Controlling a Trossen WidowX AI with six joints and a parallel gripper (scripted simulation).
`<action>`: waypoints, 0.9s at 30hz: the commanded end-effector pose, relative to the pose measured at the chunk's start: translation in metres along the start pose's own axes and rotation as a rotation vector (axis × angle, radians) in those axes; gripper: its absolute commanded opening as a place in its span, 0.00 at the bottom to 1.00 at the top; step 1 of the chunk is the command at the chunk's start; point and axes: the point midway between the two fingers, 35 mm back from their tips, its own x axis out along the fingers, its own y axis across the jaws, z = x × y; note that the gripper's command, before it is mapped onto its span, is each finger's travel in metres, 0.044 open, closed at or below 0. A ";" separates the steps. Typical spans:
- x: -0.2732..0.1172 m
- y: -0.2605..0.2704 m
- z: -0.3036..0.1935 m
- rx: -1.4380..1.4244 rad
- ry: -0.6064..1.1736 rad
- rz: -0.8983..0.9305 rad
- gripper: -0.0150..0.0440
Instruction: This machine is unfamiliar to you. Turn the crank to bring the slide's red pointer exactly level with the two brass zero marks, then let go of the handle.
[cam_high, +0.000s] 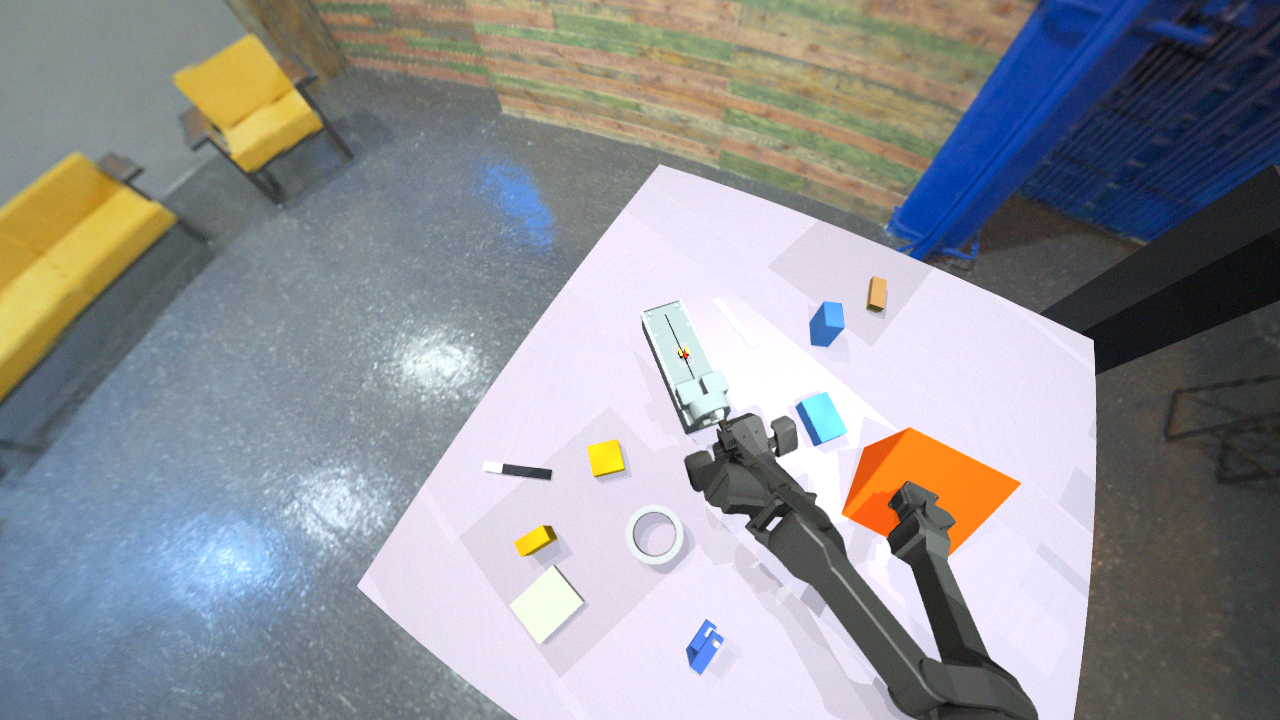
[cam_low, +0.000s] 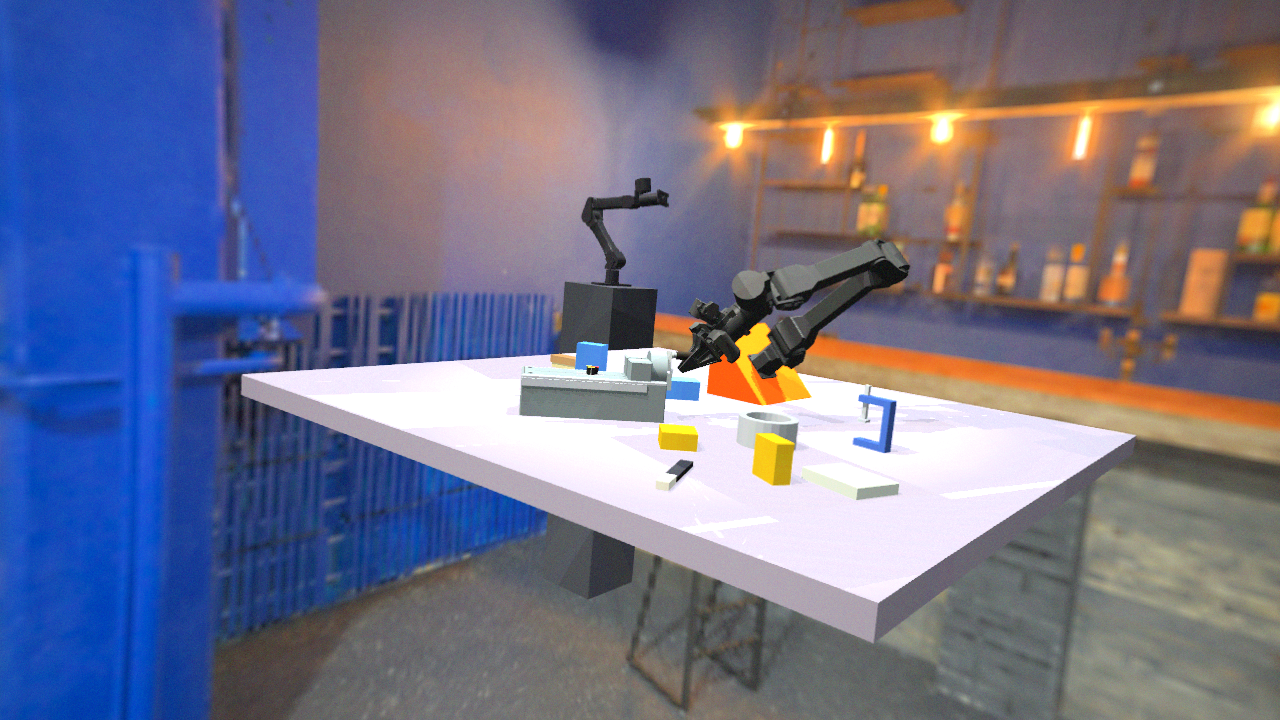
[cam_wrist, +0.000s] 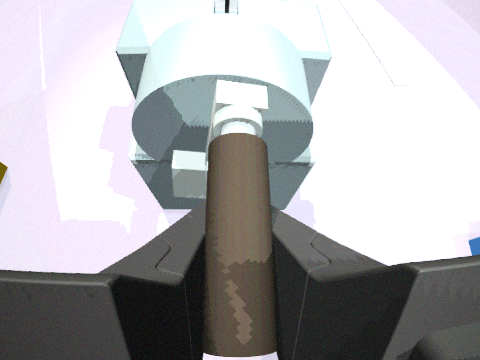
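Here, the brown crank handle (cam_wrist: 239, 215) lies lengthwise between the fingers of the claw (cam_high: 723, 428) (cam_low: 684, 365) (cam_wrist: 232, 211), gripped on both sides.

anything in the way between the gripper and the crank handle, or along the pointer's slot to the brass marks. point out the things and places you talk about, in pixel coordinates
Nothing visible. The gripper (cam_high: 723, 426) (cam_low: 682, 365) (cam_wrist: 232, 211) is already shut on the brown handle (cam_wrist: 239, 200), and no loose object lies on the slot (cam_high: 673, 329) around the red pointer (cam_high: 684, 355).

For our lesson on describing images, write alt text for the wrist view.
A black pincer grips a brown handle. Beyond it are a pale grey drum and a pale tabletop.
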 end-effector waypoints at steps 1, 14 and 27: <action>0.001 -0.009 -0.001 0.010 0.003 -0.021 0.25; 0.002 -0.011 -0.002 0.010 0.003 -0.022 0.25; 0.003 -0.013 -0.003 0.010 0.003 -0.022 0.25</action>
